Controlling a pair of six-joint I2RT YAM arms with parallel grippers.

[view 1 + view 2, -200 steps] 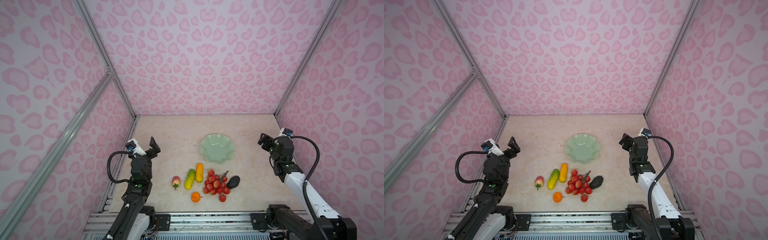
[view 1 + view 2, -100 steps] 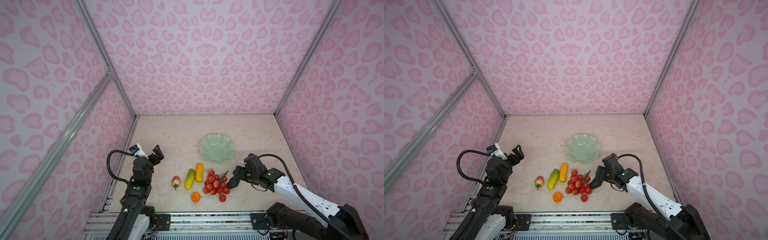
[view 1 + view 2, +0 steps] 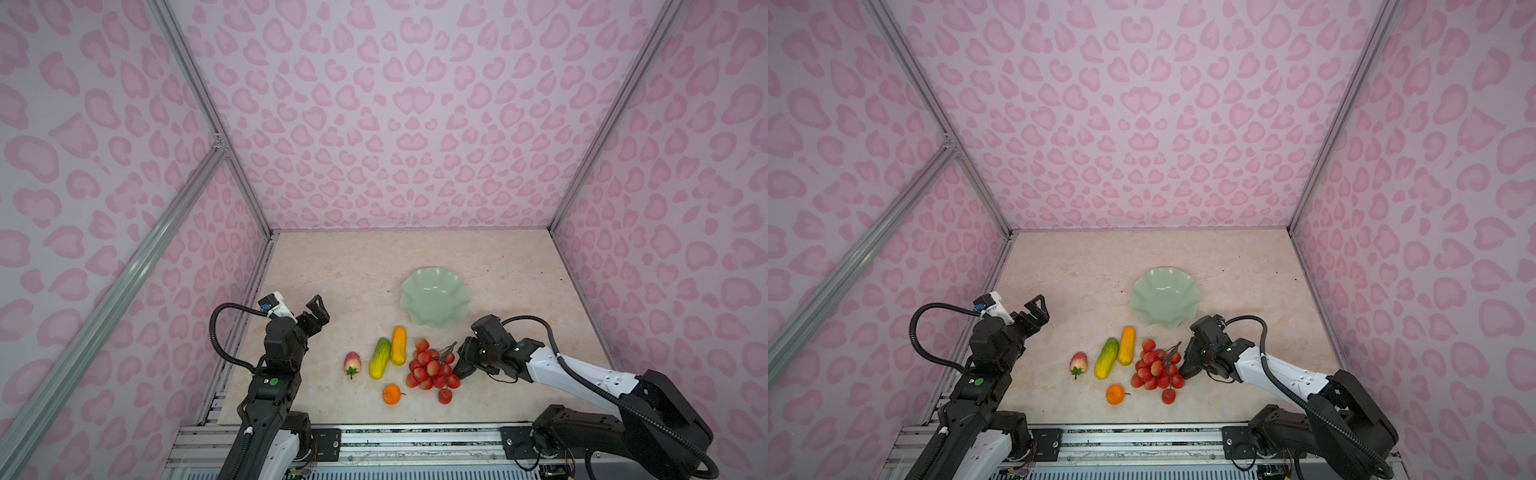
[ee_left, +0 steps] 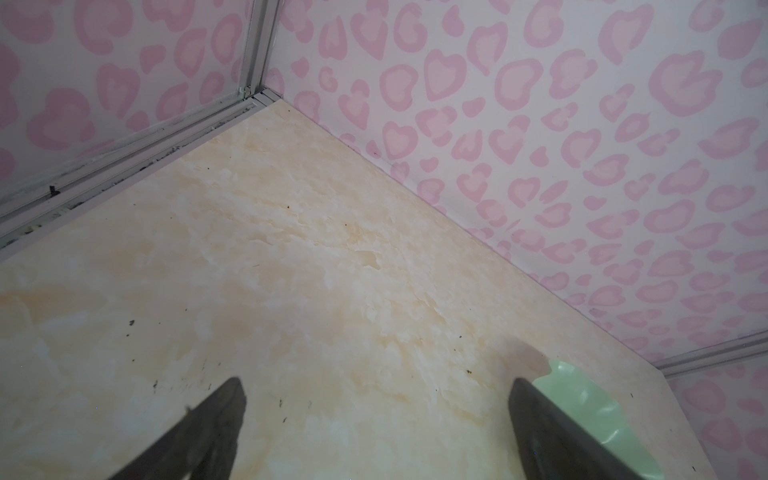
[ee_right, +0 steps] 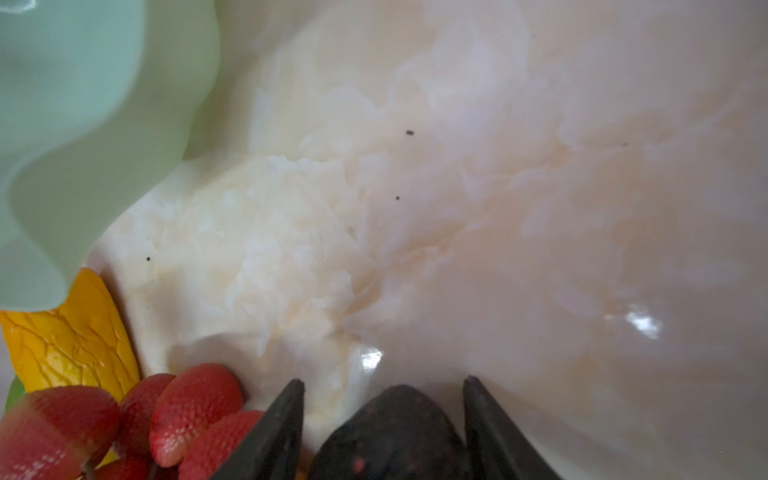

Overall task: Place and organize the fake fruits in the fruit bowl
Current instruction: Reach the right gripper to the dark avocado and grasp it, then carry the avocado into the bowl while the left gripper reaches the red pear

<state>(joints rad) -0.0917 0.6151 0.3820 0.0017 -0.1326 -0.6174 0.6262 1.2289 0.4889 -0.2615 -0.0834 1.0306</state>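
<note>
Marble tabletop. Fruit bowl right of centre, all fruits on table in front of it. Left gripper raised, jaws wide apart, holding nothing. Right gripper low, jaws astride dark avocado; contact cut off at frame edge, grip unclear; avocado mostly hidden in both top views. Red-ball bunch alongside. Leftward: orange-yellow oblong, green-yellow oblong, strawberry. Round orange nearest front edge.

Glossy smooth ceramic-look fruit bowl, polished marble-look tabletop with glare spots, matt pebbly dark avocado, wrinkly veined plastic skin on orange-yellow oblong fruit, dimpled semi-gloss red balls, brushed metal frame rails
</note>
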